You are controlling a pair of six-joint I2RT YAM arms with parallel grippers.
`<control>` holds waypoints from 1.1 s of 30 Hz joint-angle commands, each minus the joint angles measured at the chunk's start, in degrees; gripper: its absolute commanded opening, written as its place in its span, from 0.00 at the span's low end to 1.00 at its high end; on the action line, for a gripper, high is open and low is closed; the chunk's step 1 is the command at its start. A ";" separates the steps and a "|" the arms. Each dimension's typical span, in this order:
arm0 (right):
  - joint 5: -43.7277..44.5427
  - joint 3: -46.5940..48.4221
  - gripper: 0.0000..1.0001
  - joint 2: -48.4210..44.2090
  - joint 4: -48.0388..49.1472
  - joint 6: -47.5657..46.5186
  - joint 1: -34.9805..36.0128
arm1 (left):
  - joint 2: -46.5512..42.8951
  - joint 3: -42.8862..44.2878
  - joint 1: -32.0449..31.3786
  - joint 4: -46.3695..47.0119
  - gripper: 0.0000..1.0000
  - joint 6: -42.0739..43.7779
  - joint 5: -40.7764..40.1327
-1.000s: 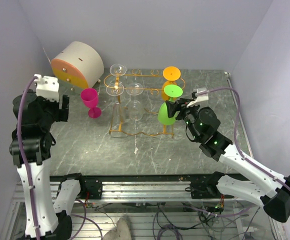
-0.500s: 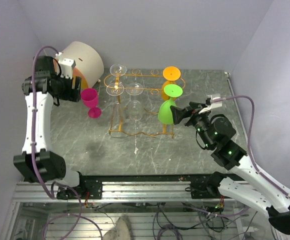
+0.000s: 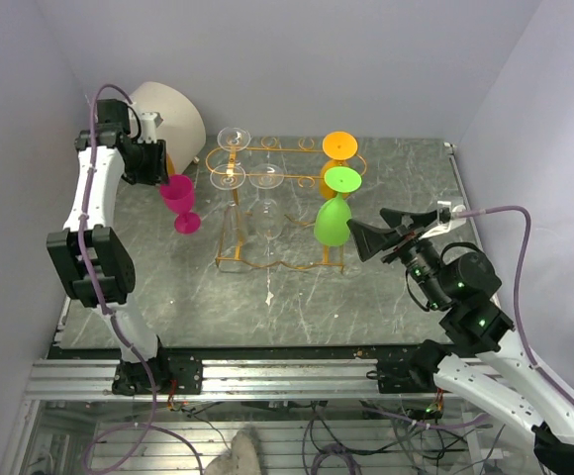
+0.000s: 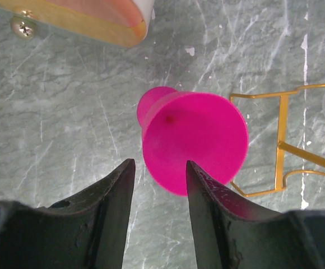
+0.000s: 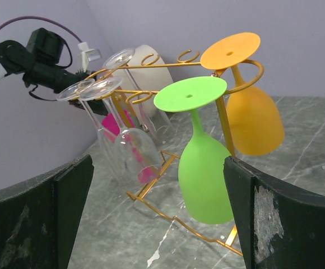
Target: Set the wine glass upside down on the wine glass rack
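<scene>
A pink wine glass stands upright on the table, left of the gold wire wine glass rack. My left gripper hovers just above its rim. In the left wrist view the glass shows from above. The left gripper is open and nothing is between its fingers. The rim lies ahead of them, partly behind the right finger. My right gripper is wide open and empty, right of the hanging green glass. That glass hangs upside down in front of it.
An orange glass and three clear glasses also hang upside down on the rack. A beige drum-shaped box sits at the back left, close behind the left arm. The rack's base wire lies right of the pink glass.
The left arm swung down and forward over the pink glass, and its jaws narrowed. The right gripper opened wide and drew back rightward from the green glass.
</scene>
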 commanded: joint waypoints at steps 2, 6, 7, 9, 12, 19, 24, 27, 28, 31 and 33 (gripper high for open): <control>-0.47 0.30 1.00 1.42 4.38 -0.11 -0.14 | -0.51 -0.01 -3.50 4.71 0.53 -2.15 -5.11; -0.67 -0.06 1.00 2.81 5.63 -0.31 -0.12 | 0.99 0.62 -4.03 4.48 0.53 -2.06 -7.60; -0.51 -0.28 1.00 2.78 5.97 -0.42 -0.16 | 1.18 0.54 -4.05 4.55 0.53 -2.06 -7.79; 0.03 -0.89 1.00 2.74 6.67 -0.30 -0.16 | 1.42 0.09 -4.14 4.70 0.52 -1.97 -7.98; 0.14 -1.58 1.00 2.77 7.45 -0.13 -0.15 | 1.19 -1.18 -4.25 5.82 0.52 -1.97 -9.14; 0.01 -1.65 1.00 3.61 7.97 -0.19 -0.20 | 0.94 -2.94 -4.40 7.43 0.51 -1.72 -10.60; 0.17 -1.86 1.00 3.60 8.47 -0.01 -0.17 | 2.00 -2.95 -4.43 7.15 0.47 -1.72 -10.90; 0.40 -2.05 1.00 3.35 8.30 0.14 -0.15 | 2.05 -2.76 -4.40 7.19 0.42 -1.71 -10.87; 0.56 -2.23 1.00 3.24 8.30 0.34 -0.18 | 2.13 -2.81 -4.42 7.14 0.41 -1.71 -10.86; 1.06 -2.51 1.00 3.05 8.38 0.54 -0.17 | 2.35 -3.19 -4.43 7.21 0.41 -1.54 -11.38; 1.06 -2.41 1.00 3.02 8.55 0.21 -0.16 | 2.52 -3.39 -4.38 7.27 0.40 -1.40 -11.78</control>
